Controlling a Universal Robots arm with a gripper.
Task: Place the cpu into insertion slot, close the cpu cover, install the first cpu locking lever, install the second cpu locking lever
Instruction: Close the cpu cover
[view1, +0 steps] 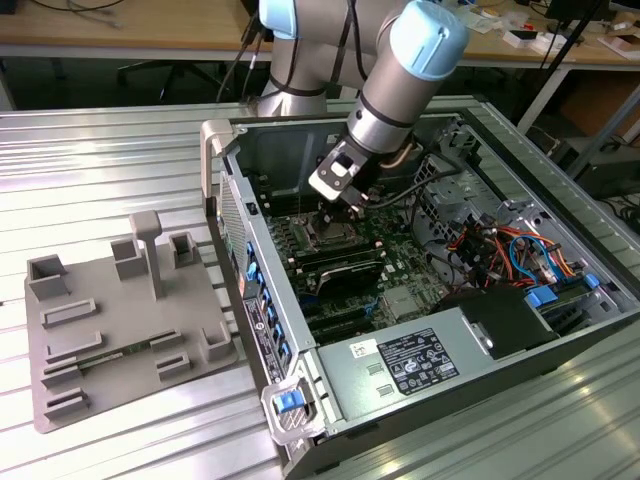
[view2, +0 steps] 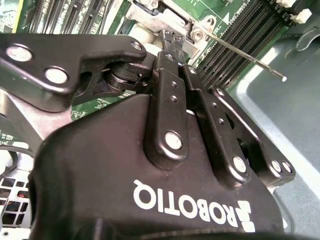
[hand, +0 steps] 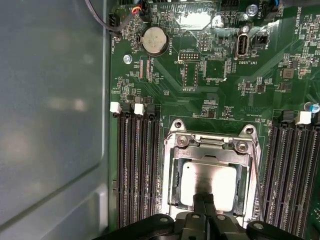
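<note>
Met first with the black body of the pincer in the second wrist view, with linkages folded in and fingertips set close together; read it as closed narrow, with nothing seen gripped between. Found those tips, in the first wrist view, poised over the near edge of the cpu, but could not tell whether touching it. Saw the cpu lying flat and square inside the insertion slot, so judged the first step done. Saw the cpu cover lying down around the chip, with the silvery top showing through its window, and judged the second step done or nearly so. Noticed what looked like a locking lever, a thin metal rod standing free and slanting out over the memory slots just beside the tips, not latched; counted at least that lever as left to install. Could not make out the other lever. Placed all of it on the green motherboard within the open computer case.
</note>
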